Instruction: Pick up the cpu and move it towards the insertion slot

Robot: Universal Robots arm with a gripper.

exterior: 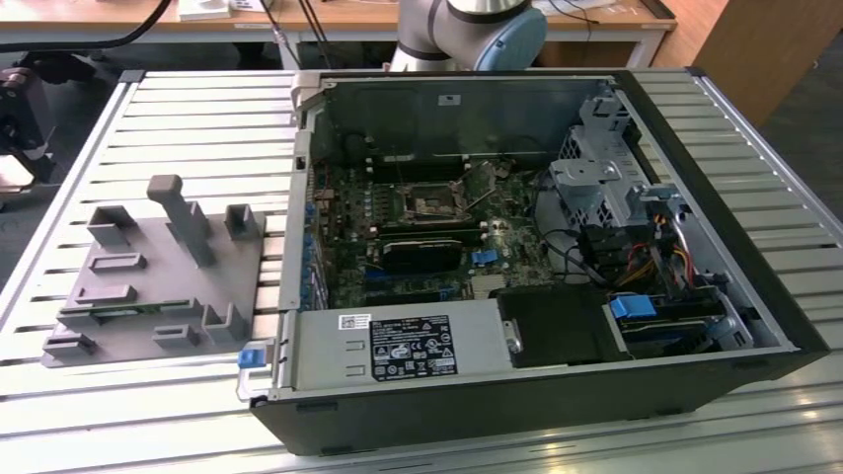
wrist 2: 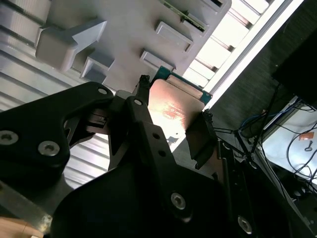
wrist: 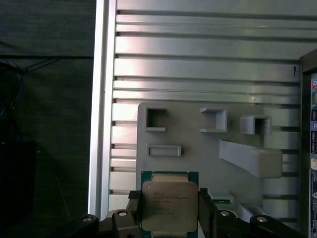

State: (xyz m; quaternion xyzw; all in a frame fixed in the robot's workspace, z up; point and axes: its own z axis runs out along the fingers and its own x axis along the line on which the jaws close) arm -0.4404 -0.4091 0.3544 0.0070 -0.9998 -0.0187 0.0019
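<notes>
Gripper (wrist: 170, 212) closed onto two opposite edges of the cpu (wrist: 167, 198) — likely light, stiff, slick-lidded, fragile underneath, so edge-hold looks right.

Tall grey plastic posts (exterior: 182, 212) are sticking up; the open black computer case's side wall (exterior: 304, 188) is standing between them and the silvery-framed square insertion slot (exterior: 432, 205), lying uncovered above.

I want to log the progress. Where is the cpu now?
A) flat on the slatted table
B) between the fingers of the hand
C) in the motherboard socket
B: in the first wrist view the hand grips the cpu on two sides, above the grey fixture.
</notes>
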